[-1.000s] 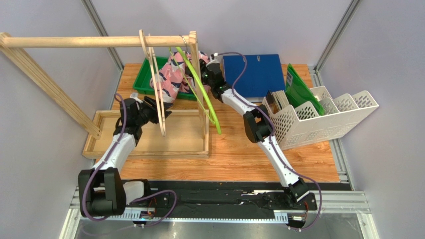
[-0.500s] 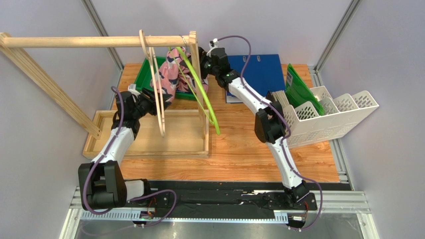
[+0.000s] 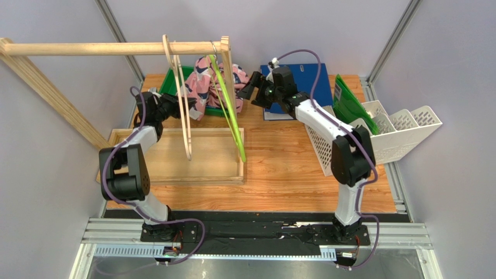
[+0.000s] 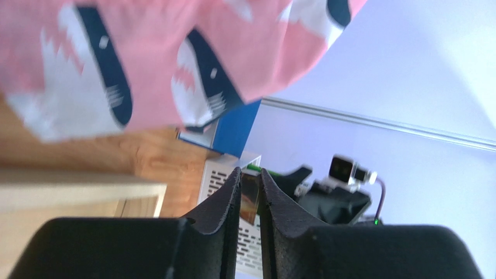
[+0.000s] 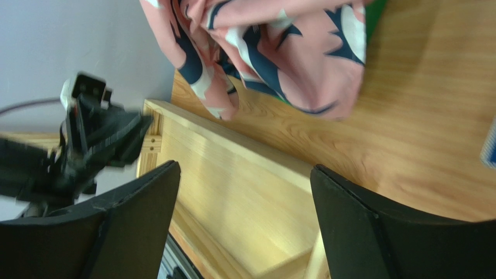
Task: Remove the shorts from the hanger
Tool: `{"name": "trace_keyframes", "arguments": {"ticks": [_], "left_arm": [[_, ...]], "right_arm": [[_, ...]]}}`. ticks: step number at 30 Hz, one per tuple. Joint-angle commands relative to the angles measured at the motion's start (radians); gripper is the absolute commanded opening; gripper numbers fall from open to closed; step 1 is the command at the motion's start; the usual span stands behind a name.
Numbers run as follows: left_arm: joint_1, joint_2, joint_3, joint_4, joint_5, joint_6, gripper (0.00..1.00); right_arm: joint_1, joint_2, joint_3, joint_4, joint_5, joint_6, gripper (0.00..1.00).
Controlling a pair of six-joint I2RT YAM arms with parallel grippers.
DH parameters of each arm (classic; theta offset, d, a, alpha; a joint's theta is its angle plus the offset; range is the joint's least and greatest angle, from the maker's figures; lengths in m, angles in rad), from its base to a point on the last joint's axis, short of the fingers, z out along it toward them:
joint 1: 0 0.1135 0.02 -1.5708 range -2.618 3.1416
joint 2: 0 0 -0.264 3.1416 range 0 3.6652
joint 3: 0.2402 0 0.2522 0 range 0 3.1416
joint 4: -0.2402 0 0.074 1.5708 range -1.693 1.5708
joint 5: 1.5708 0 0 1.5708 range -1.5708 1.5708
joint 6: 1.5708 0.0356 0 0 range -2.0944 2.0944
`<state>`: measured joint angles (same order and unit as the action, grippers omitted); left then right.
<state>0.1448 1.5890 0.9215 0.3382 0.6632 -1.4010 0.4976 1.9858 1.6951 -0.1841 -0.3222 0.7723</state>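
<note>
The pink shorts (image 3: 201,87) with dark-blue and white shapes sit bunched at the top of the green hanger (image 3: 230,113), over the green tray (image 3: 169,87). I cannot tell if they still hang on it. They fill the top of the left wrist view (image 4: 145,58) and the right wrist view (image 5: 279,52). My left gripper (image 3: 179,104) (image 4: 250,174) is shut and empty, just left of the shorts beside the wooden hanger (image 3: 185,122). My right gripper (image 3: 247,92) (image 5: 244,165) is wide open and empty, to the right of the shorts. The blue-teal shorts are out of view.
Both hangers hang from the wooden rack's bar (image 3: 87,47). A wooden tray (image 3: 174,177) lies below them. A blue binder (image 3: 303,81) and a white file rack (image 3: 396,133) with green folders stand at the back right.
My right gripper has drawn back to the right, away from the shorts. The left gripper has moved farther back. The green hanger has swung and the shorts have shifted right.
</note>
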Motion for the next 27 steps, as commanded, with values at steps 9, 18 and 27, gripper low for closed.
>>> {"name": "trace_keyframes", "arguments": {"ticks": [9, 18, 27], "left_arm": [[-0.053, 0.495, 0.549, 0.028, -0.051, -0.059, 0.16], [-0.03, 0.663, 0.806, -0.246, -0.1, 0.089, 0.19], [0.013, 0.384, 0.68, -0.399, -0.053, 0.201, 0.47]], "right_arm": [[-0.022, -0.38, -0.492, 0.146, 0.0, -0.065, 0.85], [-0.042, -0.577, -0.552, 0.025, 0.02, -0.119, 0.85], [-0.042, -0.737, -0.647, -0.083, 0.04, -0.076, 0.85]]}}
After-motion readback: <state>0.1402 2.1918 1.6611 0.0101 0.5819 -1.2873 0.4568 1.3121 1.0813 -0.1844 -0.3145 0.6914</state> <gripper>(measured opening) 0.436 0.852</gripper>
